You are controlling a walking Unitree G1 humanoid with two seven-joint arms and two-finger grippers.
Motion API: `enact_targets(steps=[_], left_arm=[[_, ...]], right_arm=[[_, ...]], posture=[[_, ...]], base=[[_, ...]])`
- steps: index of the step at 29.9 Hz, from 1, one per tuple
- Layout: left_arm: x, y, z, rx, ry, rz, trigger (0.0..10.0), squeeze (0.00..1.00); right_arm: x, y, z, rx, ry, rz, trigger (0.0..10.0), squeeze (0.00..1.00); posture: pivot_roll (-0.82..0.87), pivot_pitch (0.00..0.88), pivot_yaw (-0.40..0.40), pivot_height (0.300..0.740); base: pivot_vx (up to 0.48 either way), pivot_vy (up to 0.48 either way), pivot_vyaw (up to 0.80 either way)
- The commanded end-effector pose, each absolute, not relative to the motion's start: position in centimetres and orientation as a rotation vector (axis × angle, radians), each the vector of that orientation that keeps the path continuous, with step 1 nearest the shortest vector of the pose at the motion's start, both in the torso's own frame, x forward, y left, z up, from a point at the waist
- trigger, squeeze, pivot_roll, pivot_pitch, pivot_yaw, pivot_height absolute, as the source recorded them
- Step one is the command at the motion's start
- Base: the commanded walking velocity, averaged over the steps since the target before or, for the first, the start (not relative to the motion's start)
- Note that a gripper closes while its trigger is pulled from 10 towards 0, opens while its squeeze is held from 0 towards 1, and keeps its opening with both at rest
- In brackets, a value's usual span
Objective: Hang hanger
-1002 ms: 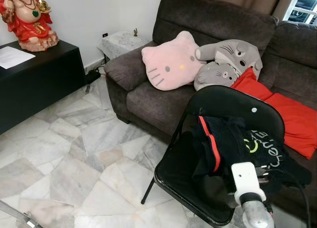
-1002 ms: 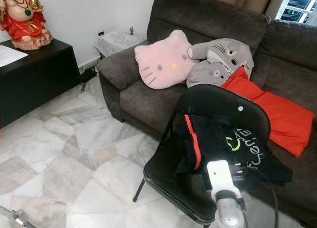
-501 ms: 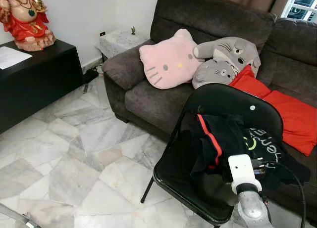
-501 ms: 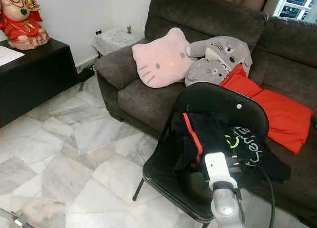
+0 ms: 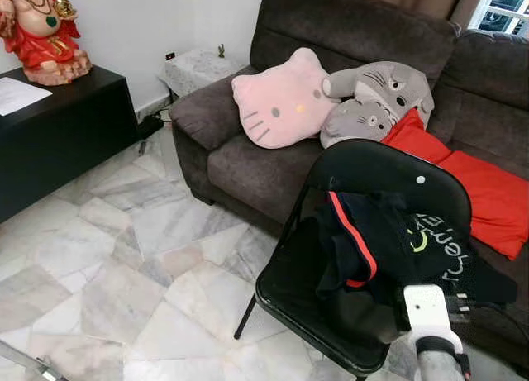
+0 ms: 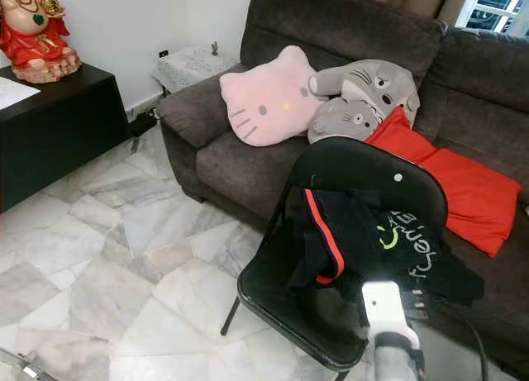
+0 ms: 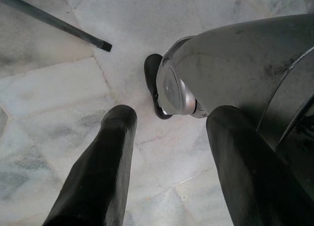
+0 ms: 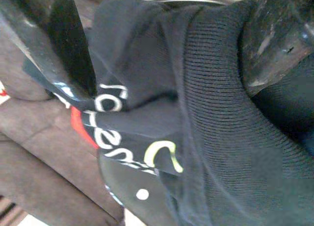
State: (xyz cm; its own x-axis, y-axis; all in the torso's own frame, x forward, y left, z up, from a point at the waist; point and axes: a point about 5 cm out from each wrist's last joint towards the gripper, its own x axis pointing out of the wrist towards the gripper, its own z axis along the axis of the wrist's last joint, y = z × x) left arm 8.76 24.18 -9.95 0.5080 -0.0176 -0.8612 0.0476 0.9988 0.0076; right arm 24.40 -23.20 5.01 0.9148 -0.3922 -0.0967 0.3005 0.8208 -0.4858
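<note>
A black garment [image 5: 382, 232] with a red stripe and pale lettering lies crumpled on the seat of a black folding chair [image 5: 364, 162] in front of the sofa. My right arm's white wrist block [image 5: 428, 311] rises at the chair's near right corner. In the right wrist view my right gripper [image 8: 167, 39] is open, its two fingers [image 8: 54, 39] spread on either side of the garment's [image 8: 206, 138] knitted folds and very close to them. My left gripper [image 7: 171, 118] hangs open over the marble floor beside my own silver foot.
A dark brown sofa [image 5: 248, 158] stands behind the chair, with a pink cat cushion [image 5: 277, 100], grey plush toys [image 5: 376, 100] and a red cushion [image 5: 488, 191]. At the left is a black cabinet [image 5: 58, 133] with a red statue [image 5: 41, 30]. Marble floor [image 5: 124, 257] lies open at the left.
My right wrist has shifted to the right and slightly lower along the chair's front edge. The garment has shifted a little and the chair stays as it was.
</note>
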Motion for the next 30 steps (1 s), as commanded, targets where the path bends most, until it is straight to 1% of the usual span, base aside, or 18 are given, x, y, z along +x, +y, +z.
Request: enact_targets(steps=[1, 4, 8, 13, 15, 20, 27, 30], left_arm=[[7.9, 24.0, -10.2, 0.033, 1.075, -0.065, 10.0, 0.00], [7.9, 23.9, -10.2, 0.033, 1.074, -0.066, 10.0, 0.00], [7.9, 23.9, -10.2, 0.030, 1.075, -0.067, 10.0, 0.00], [7.9, 23.9, -10.2, 0.028, 1.077, -0.068, 10.0, 0.00], [7.9, 23.9, -10.2, 0.028, 1.078, -0.069, 10.0, 0.00], [7.9, 23.9, -10.3, 0.027, 1.079, -0.069, 10.0, 0.00], [7.9, 23.9, -10.3, 0.029, 1.080, -0.072, 10.0, 0.00], [7.8, 23.9, -10.3, 0.028, 1.080, -0.073, 10.0, 0.00]], right_arm=[[24.2, -24.1, 5.6, -0.471, 0.186, -0.446, 10.0, 0.00], [24.6, -24.1, 6.2, -0.453, 0.146, -0.475, 10.0, 0.00], [25.8, -23.6, 7.0, -0.438, 0.098, -0.455, 10.0, 0.00], [26.8, -23.1, 5.9, -0.416, 0.177, -0.403, 10.0, 0.00], [27.1, -22.2, 4.7, -0.405, 0.257, -0.311, 10.0, 0.00], [27.7, -20.8, 4.0, -0.381, 0.280, -0.227, 10.0, 0.00], [27.7, -20.6, 4.4, -0.354, 0.253, -0.221, 10.0, 0.00], [26.8, -21.2, 4.9, -0.344, 0.209, -0.277, 10.0, 0.00]], posture=[[0.00, 0.087, -0.067, 0.740], [0.00, 0.084, -0.067, 0.740], [0.01, 0.084, -0.068, 0.740], [0.01, 0.084, -0.067, 0.740], [0.01, 0.084, -0.067, 0.740], [0.01, 0.086, -0.067, 0.740], [0.01, 0.087, -0.066, 0.740], [0.01, 0.088, -0.068, 0.740]], base=[[0.000, 0.000, 0.00], [0.000, 0.000, 0.00], [0.000, 0.000, 0.00], [0.000, 0.000, 0.00], [0.000, 0.000, 0.00], [0.000, 0.000, 0.00], [0.000, 0.000, 0.00], [0.000, 0.000, 0.00]])
